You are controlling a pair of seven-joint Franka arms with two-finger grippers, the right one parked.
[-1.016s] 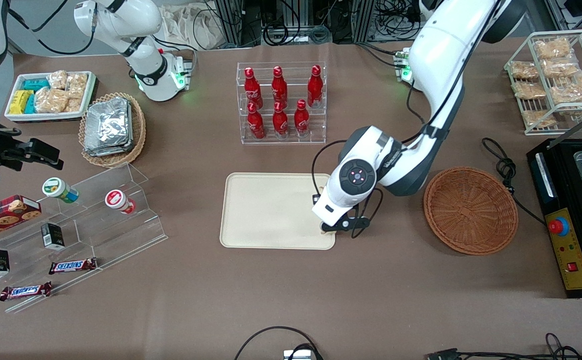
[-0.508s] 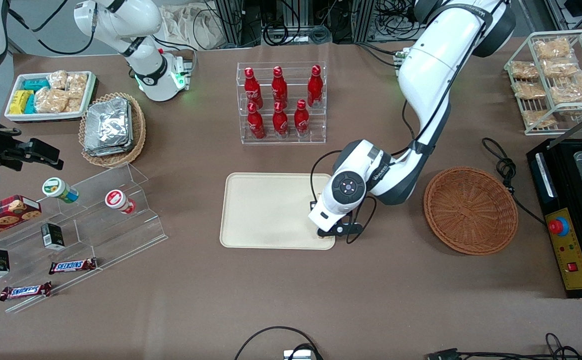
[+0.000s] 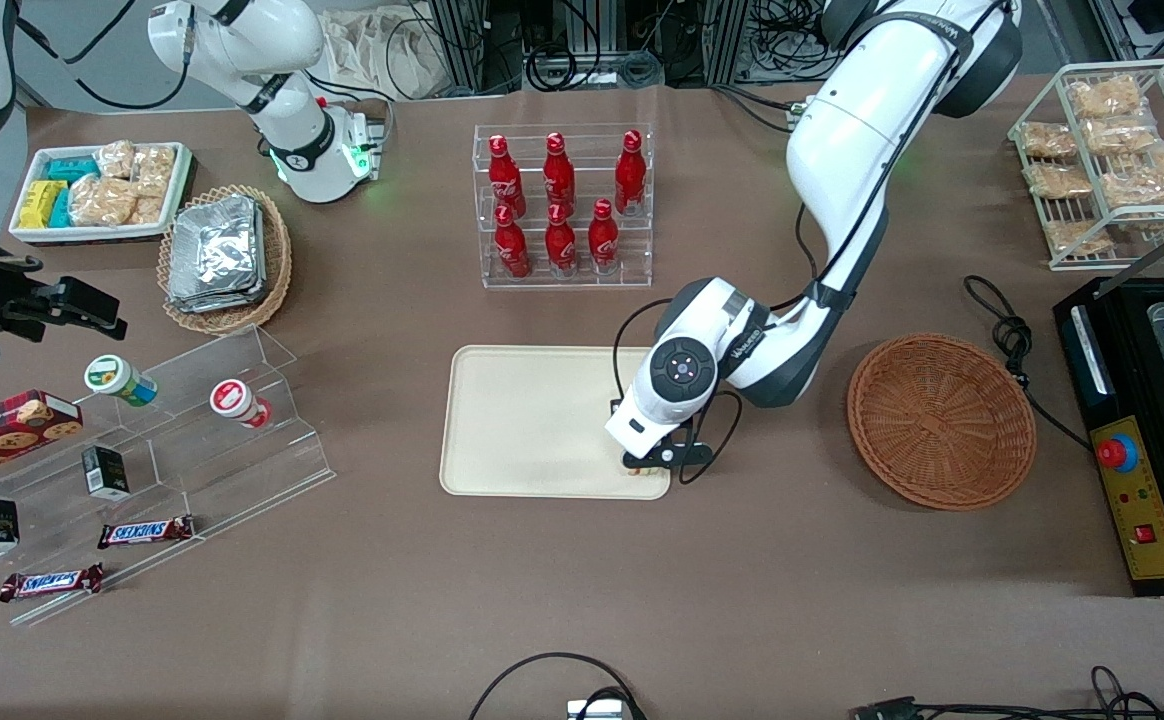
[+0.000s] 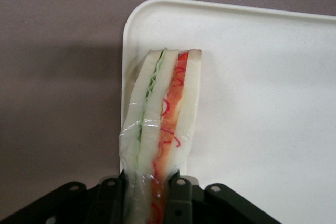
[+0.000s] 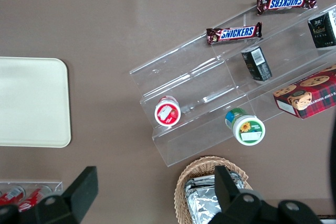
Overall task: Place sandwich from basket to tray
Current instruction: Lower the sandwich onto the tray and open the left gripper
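Brown cloth covers the whole work table (image 3: 792,590), and low over it, at the tray's corner nearest the front camera on the working arm's end, hangs the gripper (image 4: 153,195). Its black fingers (image 4: 180,190) are pinched on the sandwich (image 4: 160,124), a plastic-wrapped wedge whose green and red-orange filling shows along the edge between pale bread slices. It is gripped by one end, so the rest of the wedge reaches out over the corner of the cream tray (image 3: 532,420); that hold probably lets it be laid down flat once released. Whether it already touches the tray surface I cannot tell.

Toward the working arm's end, the reddish-brown basket (image 3: 942,420) sits with nothing visible in it, so the carry looks nearly done and only the release seems left.

Farther out, two bars read SNICKERS (image 3: 146,531) on a clear stepped stand (image 3: 242,440), and red bottles (image 3: 560,195) stand in an acrylic rack.
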